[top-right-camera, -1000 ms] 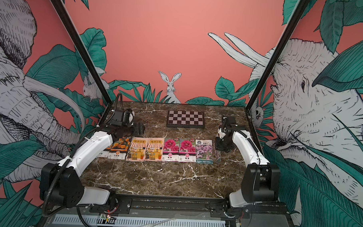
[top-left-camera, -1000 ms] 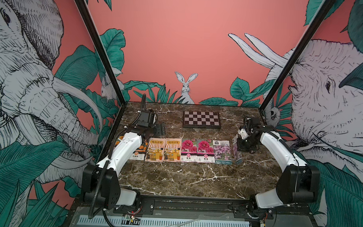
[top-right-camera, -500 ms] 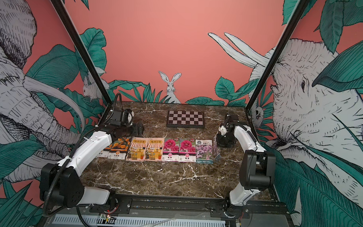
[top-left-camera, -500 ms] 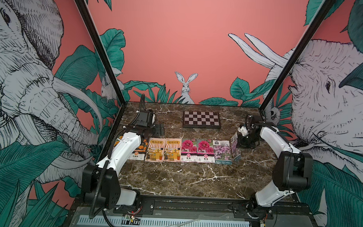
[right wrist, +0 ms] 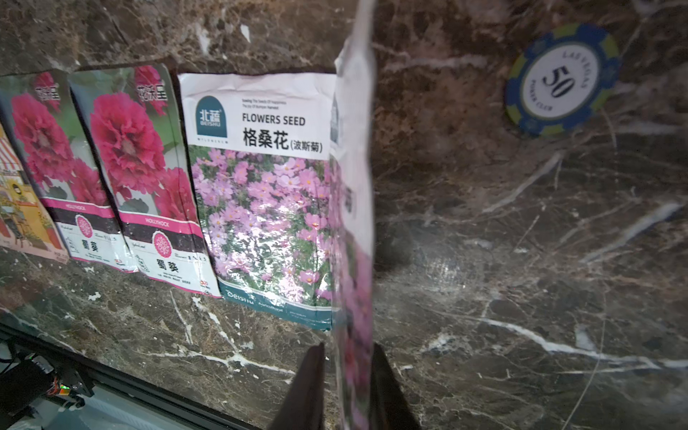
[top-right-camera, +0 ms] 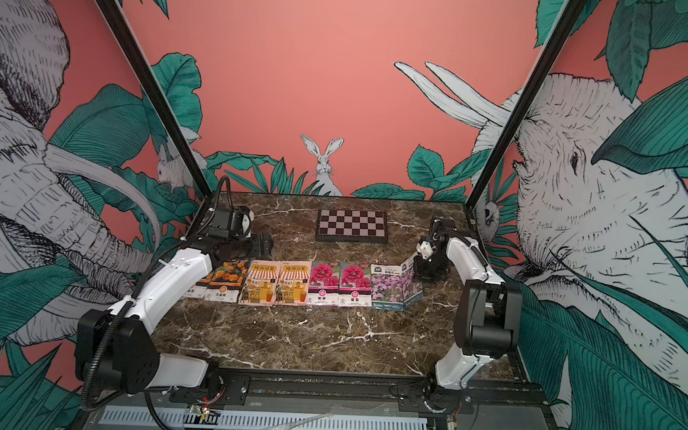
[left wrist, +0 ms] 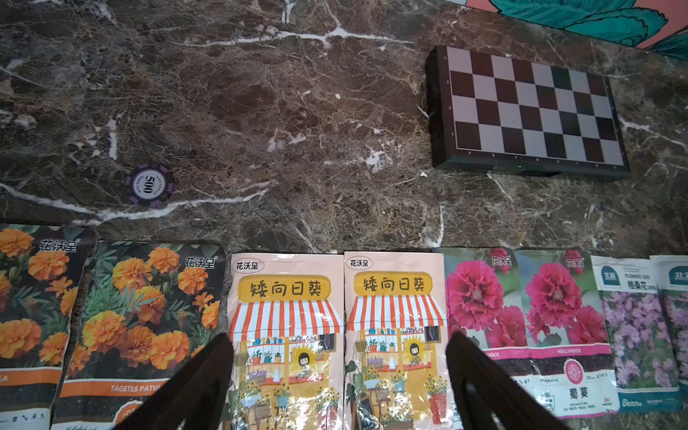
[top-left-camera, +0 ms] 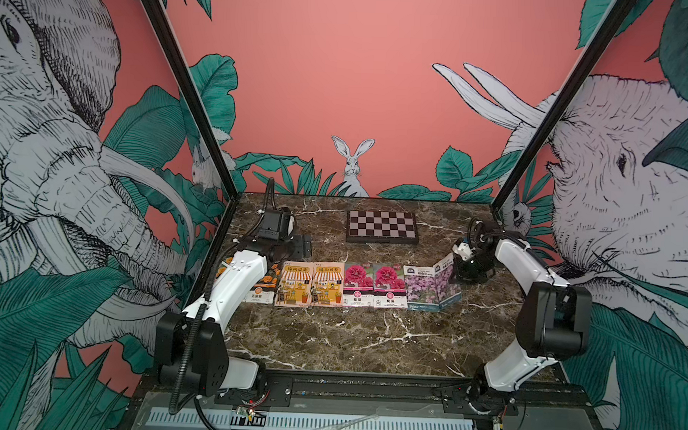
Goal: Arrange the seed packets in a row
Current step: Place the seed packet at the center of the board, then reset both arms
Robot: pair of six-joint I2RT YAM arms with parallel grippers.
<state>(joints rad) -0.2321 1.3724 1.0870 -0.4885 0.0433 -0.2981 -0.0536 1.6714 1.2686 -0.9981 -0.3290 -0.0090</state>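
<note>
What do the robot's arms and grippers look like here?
Both the left arm and right arm have glossy white rounded shells with bulky black joints. A black ribbed hose runs along the left arm. The left gripper and right gripper have dark, flat, tapering fingers.

Seven glossy seed packets [top-left-camera: 357,283] lie face-up, side by side, in a row across the worktop [top-left-camera: 349,342]. From the left there are two marigold packets [left wrist: 141,309], two striped-shop packets [top-left-camera: 294,283], two magenta hollyhock packets [top-right-camera: 324,282] and a flat lilac packet [right wrist: 260,201]. At the right end, a second lilac packet [right wrist: 353,223] stands tilted on edge.
</note>
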